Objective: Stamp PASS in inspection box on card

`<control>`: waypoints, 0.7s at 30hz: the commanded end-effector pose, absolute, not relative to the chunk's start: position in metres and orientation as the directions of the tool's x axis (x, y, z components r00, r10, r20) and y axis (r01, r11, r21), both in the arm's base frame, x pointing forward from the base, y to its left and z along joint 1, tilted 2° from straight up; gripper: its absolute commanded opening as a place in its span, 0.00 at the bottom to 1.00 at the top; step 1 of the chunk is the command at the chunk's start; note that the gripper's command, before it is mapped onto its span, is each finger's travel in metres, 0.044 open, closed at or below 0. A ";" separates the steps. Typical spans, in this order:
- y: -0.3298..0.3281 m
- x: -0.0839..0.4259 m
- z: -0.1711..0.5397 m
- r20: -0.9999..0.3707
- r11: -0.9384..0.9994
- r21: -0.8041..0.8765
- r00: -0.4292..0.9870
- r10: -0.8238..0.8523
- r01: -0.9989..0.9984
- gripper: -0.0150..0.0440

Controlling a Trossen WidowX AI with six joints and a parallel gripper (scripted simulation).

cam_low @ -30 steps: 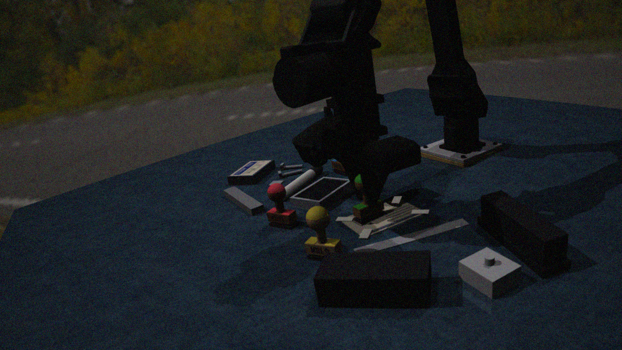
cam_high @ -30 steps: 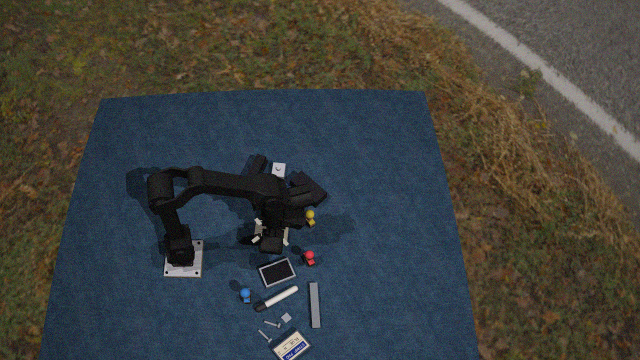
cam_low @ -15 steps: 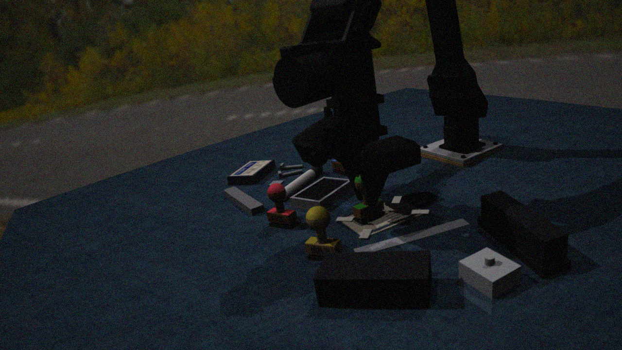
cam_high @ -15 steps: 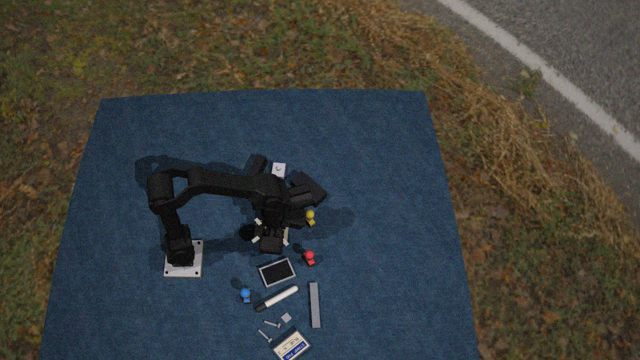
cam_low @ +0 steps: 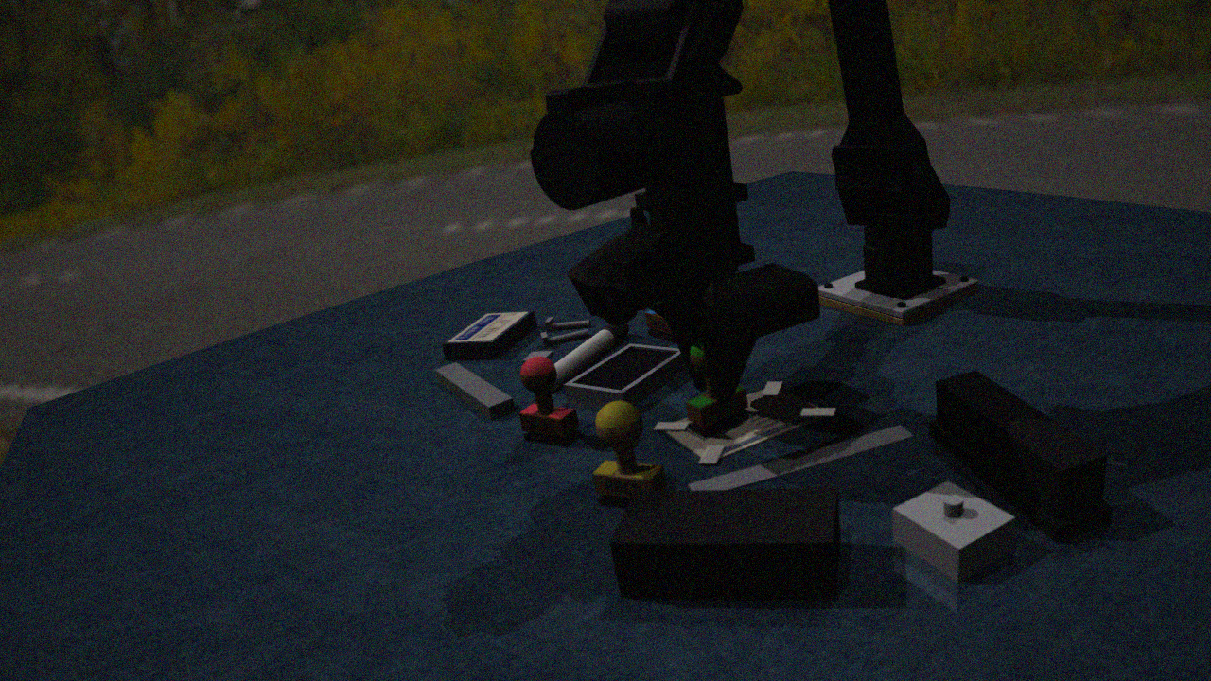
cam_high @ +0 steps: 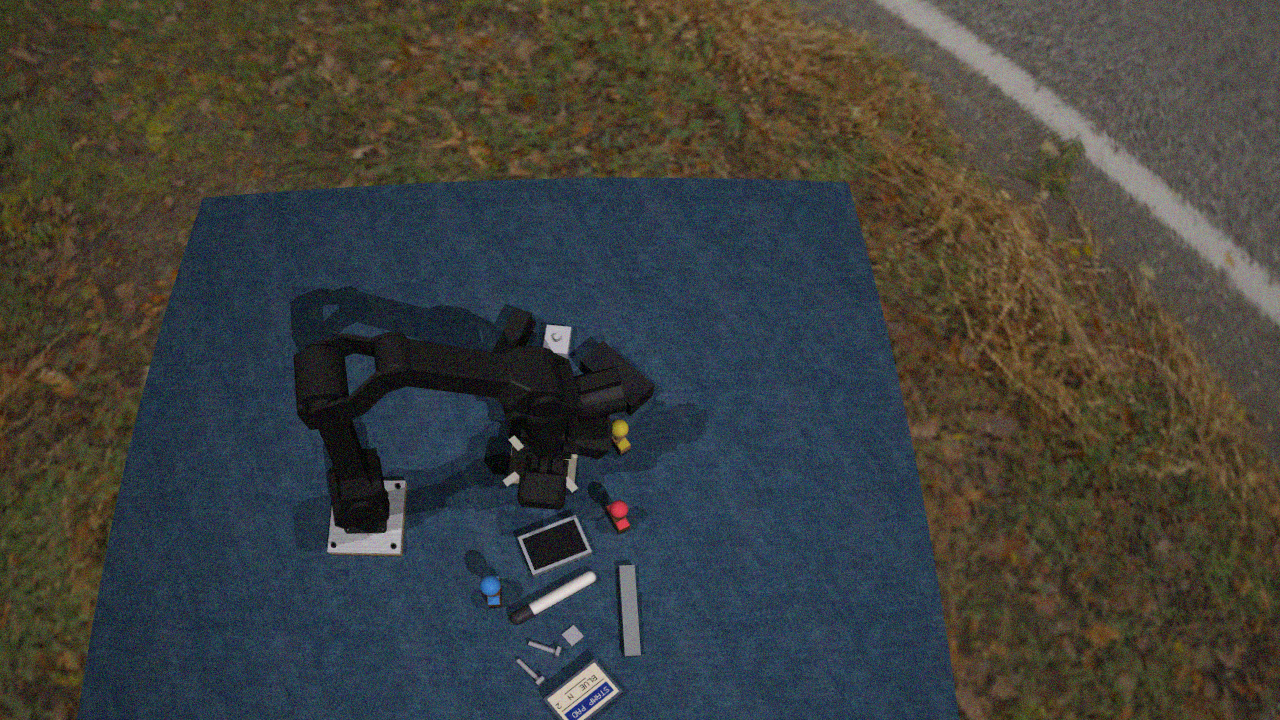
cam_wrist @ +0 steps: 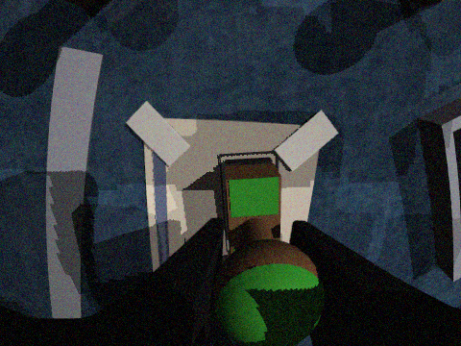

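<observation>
My gripper is shut on the green stamp by its handle, just below the ball knob. The stamp is upright, its base on or barely above the card; contact is unclear. The thin black box outline shows along the base's left and far sides; the base covers most of its inside, so any print there is hidden. Pale tape strips hold the card's corners. The open ink pad lies beside the card. The stamp's wording is not readable.
Red stamp and yellow stamp stand close by; a blue stamp stands beyond the pad. A marker, grey bar, pad lid, dark blocks and white block lie around.
</observation>
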State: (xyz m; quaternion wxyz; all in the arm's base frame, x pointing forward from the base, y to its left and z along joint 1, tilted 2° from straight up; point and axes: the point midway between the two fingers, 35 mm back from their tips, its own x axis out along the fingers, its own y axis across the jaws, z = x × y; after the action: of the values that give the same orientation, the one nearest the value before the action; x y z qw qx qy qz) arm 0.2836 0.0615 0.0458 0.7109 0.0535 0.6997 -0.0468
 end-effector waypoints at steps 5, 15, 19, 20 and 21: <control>0.061 0.284 0.043 -1.000 0.989 0.008 0.016 0.006 0.146 0.25; 0.061 0.284 0.047 -1.000 0.989 0.008 0.016 0.006 0.146 0.25; 0.061 0.284 0.049 -1.000 0.989 0.008 0.016 0.006 0.146 0.25; 0.061 0.284 0.050 -1.000 0.989 0.008 0.016 0.006 0.146 0.25; 0.061 0.284 0.050 -1.000 0.989 0.008 0.016 0.006 0.146 0.25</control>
State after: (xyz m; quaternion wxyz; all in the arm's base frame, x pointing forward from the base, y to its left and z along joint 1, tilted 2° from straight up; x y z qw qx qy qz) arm 0.2837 0.0616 0.0479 0.7103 0.0533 0.7003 -0.0471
